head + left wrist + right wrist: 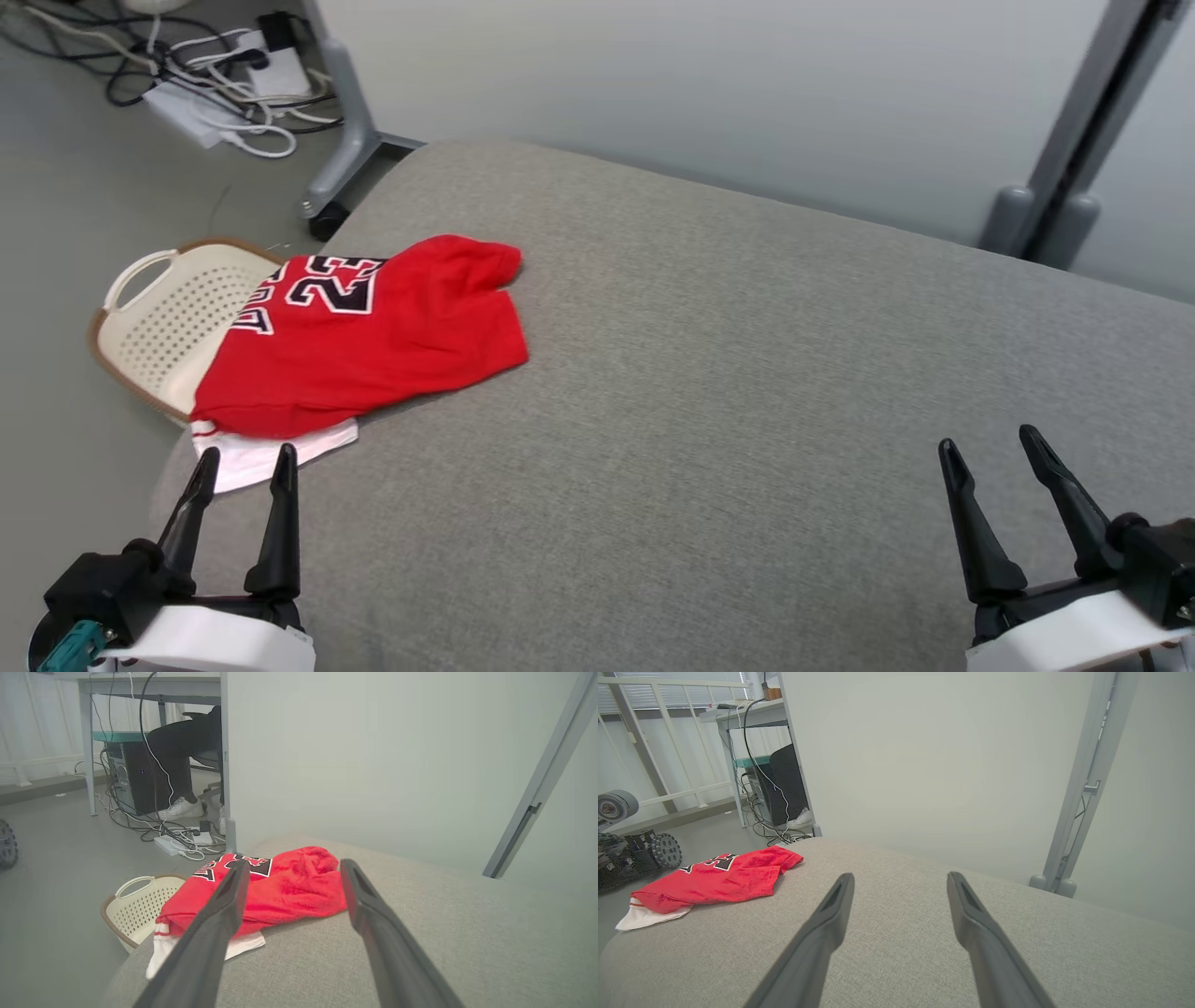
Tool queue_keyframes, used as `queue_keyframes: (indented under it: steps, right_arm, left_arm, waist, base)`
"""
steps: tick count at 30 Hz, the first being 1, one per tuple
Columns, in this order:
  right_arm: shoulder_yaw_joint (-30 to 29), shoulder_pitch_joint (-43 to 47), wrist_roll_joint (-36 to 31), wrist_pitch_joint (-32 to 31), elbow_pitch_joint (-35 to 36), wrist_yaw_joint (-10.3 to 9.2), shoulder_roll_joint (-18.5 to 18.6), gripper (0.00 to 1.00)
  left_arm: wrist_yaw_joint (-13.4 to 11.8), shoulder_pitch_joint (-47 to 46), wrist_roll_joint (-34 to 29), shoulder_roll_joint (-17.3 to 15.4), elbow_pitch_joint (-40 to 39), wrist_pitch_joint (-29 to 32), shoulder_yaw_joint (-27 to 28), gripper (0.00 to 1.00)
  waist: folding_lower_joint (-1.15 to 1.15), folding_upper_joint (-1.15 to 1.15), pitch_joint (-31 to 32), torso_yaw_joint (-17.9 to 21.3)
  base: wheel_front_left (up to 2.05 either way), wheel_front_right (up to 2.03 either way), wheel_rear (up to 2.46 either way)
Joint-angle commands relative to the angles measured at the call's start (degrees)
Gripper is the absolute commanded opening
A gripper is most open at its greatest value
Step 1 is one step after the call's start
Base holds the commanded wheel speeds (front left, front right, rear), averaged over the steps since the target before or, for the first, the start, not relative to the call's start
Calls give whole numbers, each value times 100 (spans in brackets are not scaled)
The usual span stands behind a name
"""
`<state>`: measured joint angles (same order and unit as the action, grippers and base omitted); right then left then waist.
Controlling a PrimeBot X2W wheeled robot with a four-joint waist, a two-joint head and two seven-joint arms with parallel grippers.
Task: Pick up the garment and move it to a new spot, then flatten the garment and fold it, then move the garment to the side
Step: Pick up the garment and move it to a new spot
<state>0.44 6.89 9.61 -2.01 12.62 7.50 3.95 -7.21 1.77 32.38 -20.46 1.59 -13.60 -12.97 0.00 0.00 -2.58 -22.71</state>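
Observation:
The garment (373, 336) is a red jersey with black-and-white lettering and a white layer showing under its near edge. It lies folded at the left edge of the grey cushioned surface (747, 392), partly overhanging it. My left gripper (245, 459) stands open just short of the garment's white edge, holding nothing. From the left wrist, the garment (289, 886) sits ahead between the fingers. My right gripper (990, 446) is open at the lower right, far from the garment (719, 879), over bare grey fabric.
A cream perforated basket (173, 317) sits on the floor beside the surface's left edge, partly under the garment. Cables and power strips (224, 93) lie on the floor behind. A person's legs and white shoes (182, 807) show under a desk. Grey frame posts (1074, 140) stand behind.

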Motion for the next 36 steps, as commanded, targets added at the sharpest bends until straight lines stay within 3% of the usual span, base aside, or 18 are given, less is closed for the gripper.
queue_keyframes:
  steps: [1, 6, 25, 30, 36]
  right_arm:
    - [9, -67, -8, -38, 56, -1, 50, 100]
    - [118, -106, -23, -44, 57, -1, 70, 100]
    - [181, -218, 29, -86, -28, -1, 78, 100]
    - [91, -249, -36, -162, 150, -1, 91, 100]
    - [187, -539, -171, -359, 426, -1, 234, 100]
  left_arm:
    - [-16, -61, -2, -3, 15, -27, 41, 100]
    - [-6, 7, 40, 15, 53, -62, 106, 100]
    - [181, -59, -95, 160, -90, -163, 285, 100]
    - [329, -528, -171, 262, -50, -166, 284, 100]
    - [629, -1487, -27, 613, 344, -161, 619, 100]
  waist:
    - [0, 0, -49, -413]
    - [0, 0, -40, -754]
    - [0, 0, -173, -794]
    - [0, 0, -382, -755]
    - [0, 0, -954, -375]
  base:
    - [0, 0, 0]
    - [0, 0, 0]
    - [0, 0, 0]
    - [0, 0, 0]
    - [0, 0, 0]
